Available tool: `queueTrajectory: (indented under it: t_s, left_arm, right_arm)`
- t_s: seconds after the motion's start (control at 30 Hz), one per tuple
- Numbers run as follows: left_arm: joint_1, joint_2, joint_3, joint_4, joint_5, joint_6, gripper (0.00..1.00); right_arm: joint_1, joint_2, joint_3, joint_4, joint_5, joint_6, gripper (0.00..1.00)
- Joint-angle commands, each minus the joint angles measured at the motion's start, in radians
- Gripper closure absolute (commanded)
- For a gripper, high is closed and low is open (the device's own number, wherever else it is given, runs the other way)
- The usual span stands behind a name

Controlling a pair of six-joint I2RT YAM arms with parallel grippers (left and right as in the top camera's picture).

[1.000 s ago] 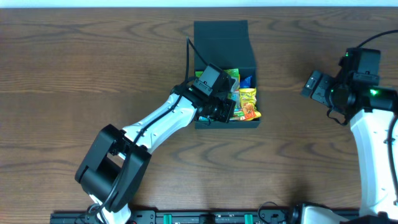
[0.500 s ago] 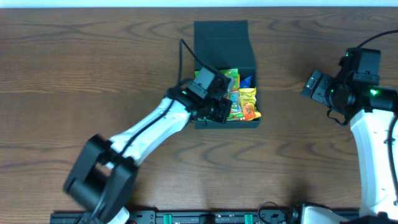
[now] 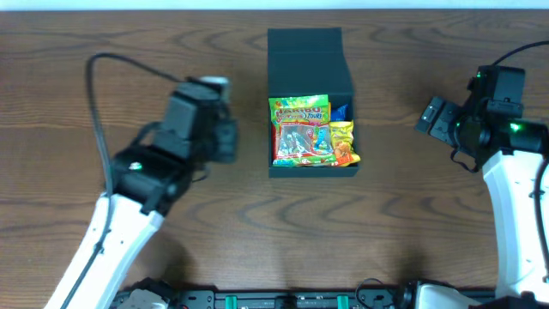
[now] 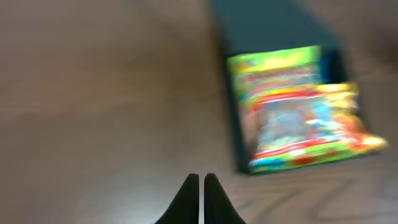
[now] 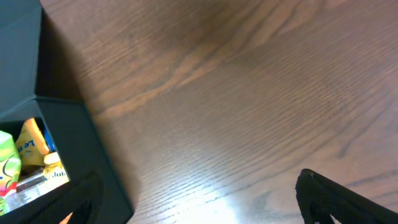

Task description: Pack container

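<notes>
The dark teal container [image 3: 310, 60] stands at the table's middle back, its flap lid open toward the far side. Snack packets fill it: a large green, red and blue packet [image 3: 300, 129] lies on top, with a yellow packet [image 3: 344, 142] at its right. The container shows blurred in the left wrist view [image 4: 233, 124] and at the left edge of the right wrist view [image 5: 74, 143]. My left gripper [image 3: 225, 137] is shut and empty, over bare table left of the container; its fingertips [image 4: 200, 180] are together. My right gripper [image 3: 433, 118] is open and empty, right of the container.
The wooden table [image 3: 171, 43] spreads all round the container. A black rail [image 3: 283, 300] runs along the front edge. The left arm's cable [image 3: 94, 86] loops above the table at the left.
My left gripper was inside the container over the packets. It has pulled out and swung left, away from the container, leaving the large green packet on top. The right arm has not moved.
</notes>
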Motion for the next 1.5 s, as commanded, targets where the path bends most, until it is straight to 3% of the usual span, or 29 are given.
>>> queueTrajectory:
  t_s: [0.0,0.1,0.13,0.17,0.2,0.23,0.4,0.5,0.57,0.63,0.67,0.97,1.13,1.33,1.47]
  left_arm:
    - [0.126,-0.023,0.006,-0.066,-0.062,0.038,0.94]
    - [0.312,-0.027,0.006,-0.110,0.017,0.134,0.94]
    - [0.360,-0.026,0.006,-0.117,0.063,0.174,0.90]
    - [0.411,-0.026,0.006,-0.122,0.114,0.205,0.77]
    - [0.467,-0.026,0.006,-0.126,0.162,0.219,0.44]
    - [0.507,-0.026,0.006,-0.126,0.180,0.217,0.02]
    - [0.597,-0.026,0.005,-0.126,0.180,0.218,0.05]
    - [0.600,-0.026,0.005,-0.126,0.182,0.218,0.05]
    - [0.599,-0.026,0.005,-0.126,0.182,0.218,0.05]
    - [0.599,-0.026,0.005,-0.126,0.182,0.217,0.05]
    - [0.599,-0.026,0.005,-0.126,0.182,0.217,0.05]
    - [0.599,-0.026,0.005,-0.126,0.182,0.218,0.05]
    - [0.599,-0.026,0.005,-0.126,0.182,0.217,0.05]
    - [0.599,-0.026,0.005,-0.126,0.182,0.217,0.05]
    - [0.599,-0.026,0.005,-0.126,0.182,0.218,0.05]
  right_arm:
    - [-0.005,0.001,-0.003,0.008,-0.041,0.005,0.01]
    - [-0.005,0.001,-0.003,0.056,-0.175,-0.077,0.01]
    - [-0.005,0.001,-0.003,0.071,-0.216,-0.103,0.01]
    - [-0.003,0.001,-0.003,0.082,-0.242,-0.119,0.01]
    - [-0.002,0.001,-0.003,0.097,-0.269,-0.122,0.01]
    - [-0.002,0.001,-0.003,0.104,-0.288,-0.123,0.01]
    - [0.000,0.001,-0.002,0.112,-0.393,-0.168,0.03]
    - [0.013,0.001,0.000,0.124,-0.392,-0.163,0.23]
    - [0.026,0.001,0.013,0.134,-0.391,-0.155,0.51]
    - [0.036,0.009,0.046,0.138,-0.391,-0.121,0.86]
    - [0.040,0.014,0.069,0.138,-0.392,-0.098,0.97]
    - [0.076,0.313,0.528,-0.033,-0.423,-0.037,0.99]
    - [0.055,0.618,0.795,-0.101,-0.616,0.024,0.99]
    - [0.002,0.911,0.857,-0.060,-0.985,0.062,0.98]
    - [-0.002,1.053,0.857,-0.038,-1.077,0.045,0.99]
